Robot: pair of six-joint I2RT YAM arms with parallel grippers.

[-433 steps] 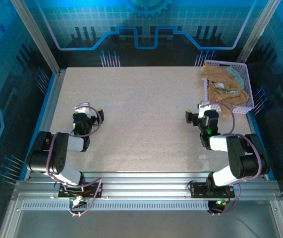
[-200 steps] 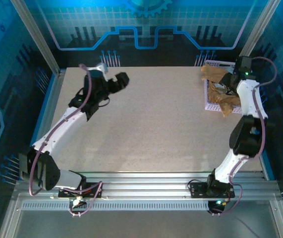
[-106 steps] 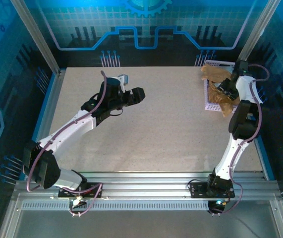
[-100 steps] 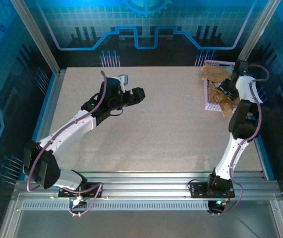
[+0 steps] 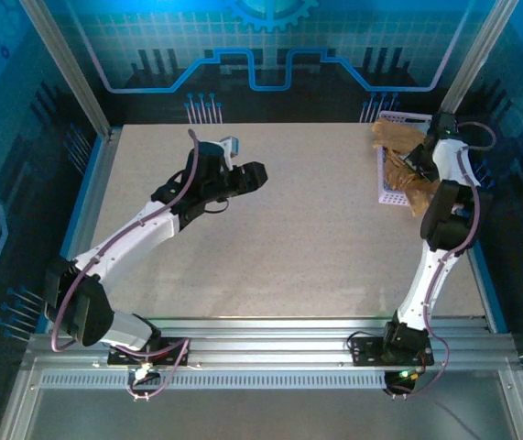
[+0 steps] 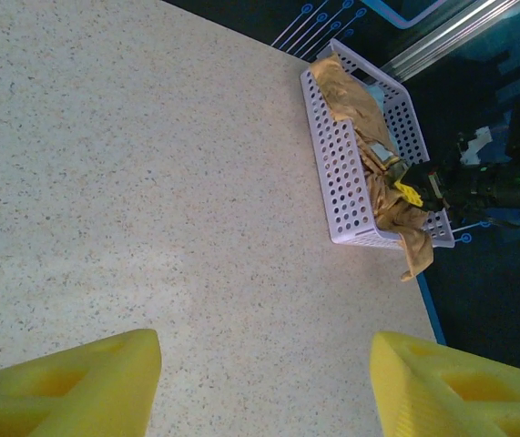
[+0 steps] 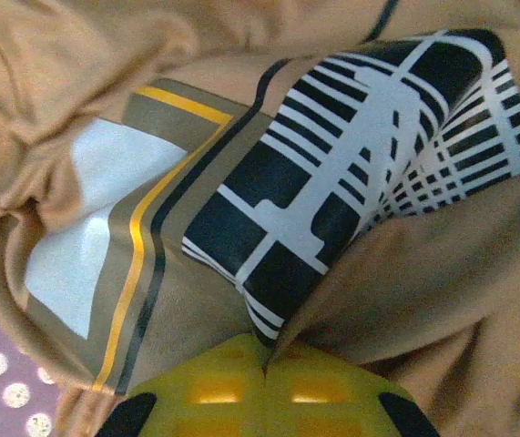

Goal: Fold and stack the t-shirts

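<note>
Right fingers point(image 7: 241, 382) have just closed, pinching a fold of the tan t-shirt point(image 7: 442, 273) inside the lavender basket point(image 6: 332, 182), at two o'clock on the table point(image 5: 288, 238). Left fingers point(image 6: 77, 382) hover apart and empty toward ten o'clock. Lifting the shirt out looks next; folding hasn't begun.

Your tan shirt point(image 5: 395, 137) lies crumpled in the basket point(image 5: 385, 194) at the tabletop's point(image 5: 288, 238) far right corner, with one end spilling over the basket's near rim. Its print is a black block with white lines beside a pale panel edged in yellow and dark stripes. The right tool point(image 7: 264, 382) pinches a fold just beside that print.
</note>
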